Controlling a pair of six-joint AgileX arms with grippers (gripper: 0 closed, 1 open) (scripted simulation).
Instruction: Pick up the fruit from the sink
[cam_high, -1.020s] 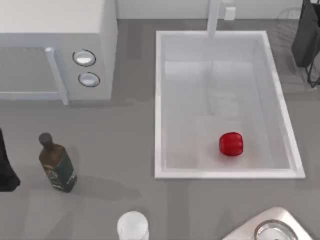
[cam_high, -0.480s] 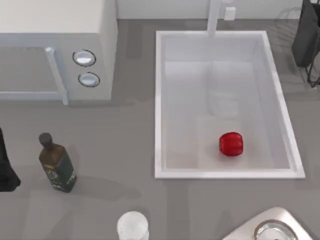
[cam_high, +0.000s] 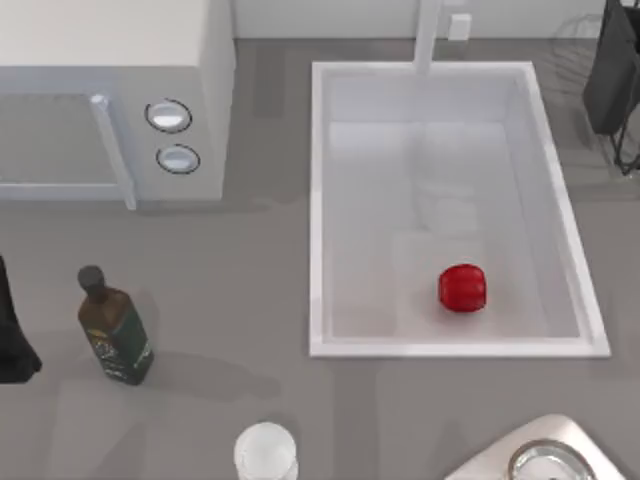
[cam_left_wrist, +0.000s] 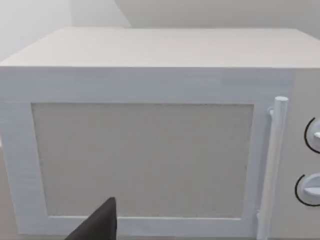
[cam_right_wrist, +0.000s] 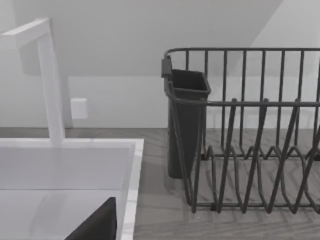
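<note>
The fruit (cam_high: 462, 288) is a small glossy red, ribbed ball lying on the floor of the sink (cam_high: 316, 210), towards its near edge. The sink is a large white basin with a raised rim, and a white faucet (cam_high: 427, 35) stands at its far edge. Nothing touches the fruit. My left arm (cam_high: 12, 335) is a dark shape at the table's left edge, far from the sink. A dark part of my left gripper (cam_left_wrist: 96, 226) faces the microwave door. A dark part of my right gripper (cam_right_wrist: 95, 226) hangs to the right of the sink, facing the faucet (cam_right_wrist: 50, 85).
A white microwave (cam_high: 110, 110) with two round knobs stands at the back left. A dark green bottle (cam_high: 112, 328) stands at the front left, with a white cup (cam_high: 265, 452) near the front edge. A metal pot (cam_high: 545, 458) sits at the front right. A black dish rack (cam_right_wrist: 245, 130) stands right of the sink.
</note>
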